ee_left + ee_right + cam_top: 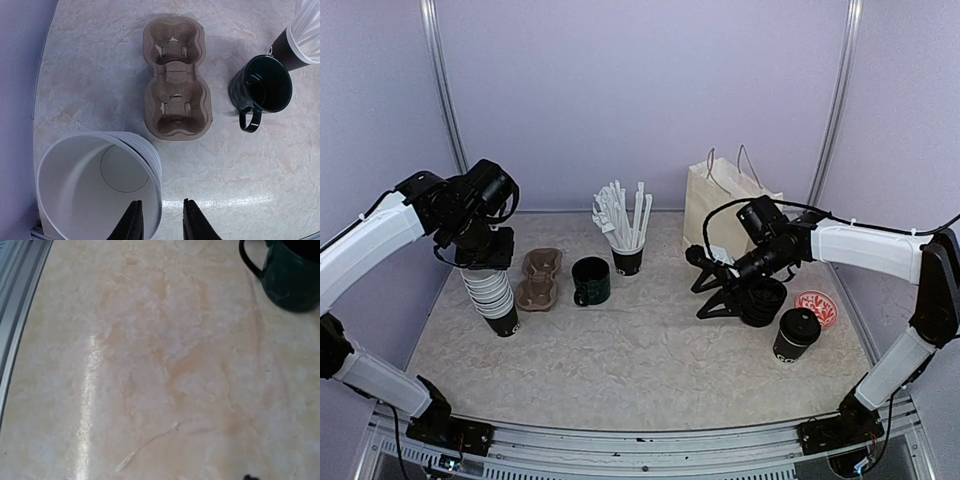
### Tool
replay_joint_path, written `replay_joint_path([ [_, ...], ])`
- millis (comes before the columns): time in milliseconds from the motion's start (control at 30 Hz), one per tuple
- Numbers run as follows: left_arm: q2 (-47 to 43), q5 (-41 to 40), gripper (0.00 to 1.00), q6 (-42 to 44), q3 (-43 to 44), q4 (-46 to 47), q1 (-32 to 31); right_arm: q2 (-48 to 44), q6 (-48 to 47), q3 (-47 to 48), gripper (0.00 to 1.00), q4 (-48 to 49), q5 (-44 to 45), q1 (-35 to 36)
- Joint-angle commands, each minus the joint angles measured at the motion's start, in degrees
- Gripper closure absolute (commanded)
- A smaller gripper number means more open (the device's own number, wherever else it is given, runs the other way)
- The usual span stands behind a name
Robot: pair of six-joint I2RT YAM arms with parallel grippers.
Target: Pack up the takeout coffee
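Observation:
A stack of black paper takeout cups (496,298) with white rims stands at the left; the left wrist view looks into the white inside of its top cup (95,192). My left gripper (162,222) is open right above it, one finger inside the top cup's rim and the other outside, with a gap still showing. A lidded takeout cup (797,335) stands at the right, next to a stack of black lids (764,300). My right gripper (699,285) is open and empty, well above the table just left of the lids.
A brown cardboard two-cup carrier (176,82) lies right of the cup stack. A dark green mug (261,90) stands beside it, and also shows in the right wrist view (292,275). A cup of white straws (625,235), a paper bag (720,205) and a red round sticker (817,308) are at the back and right.

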Motion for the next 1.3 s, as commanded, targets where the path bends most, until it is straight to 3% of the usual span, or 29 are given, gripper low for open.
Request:
replay_joint_path([
  [0,-1.1,-1.2,0.75,-1.1,-1.1,-2.0,0.5,0.2,0.8,-1.1,0.3,1.3,-1.4,0.6],
  [600,0.9,-1.5,1.0,-0.3,-0.8,-2.0,0.5,0.2,0.9,-1.4,0.31,1.3,-0.8,0.7],
  [833,1.1,-2.9,1.0,-0.5,0.3,-3.2,0.6,0.7,0.9,-1.2,0.31,1.1,-0.9,0.8],
  [1033,1.8,-2.6,0.95,-0.7,-0.3,-3.6,0.6,0.9,0.7,-1.1,0.31,1.0,-0.8,0.8],
  [1133,1.9,-2.9,0.84,-0.8,-0.3,-3.7,0.6,1.0,0.8,-1.1,0.31,0.9,-0.8,0.8],
  [1267,2.0,-3.1,0.83,-0.8,0.1,-3.7,0.6,1.3,0.7,-1.0,0.31,0.8,-0.9,0.8],
])
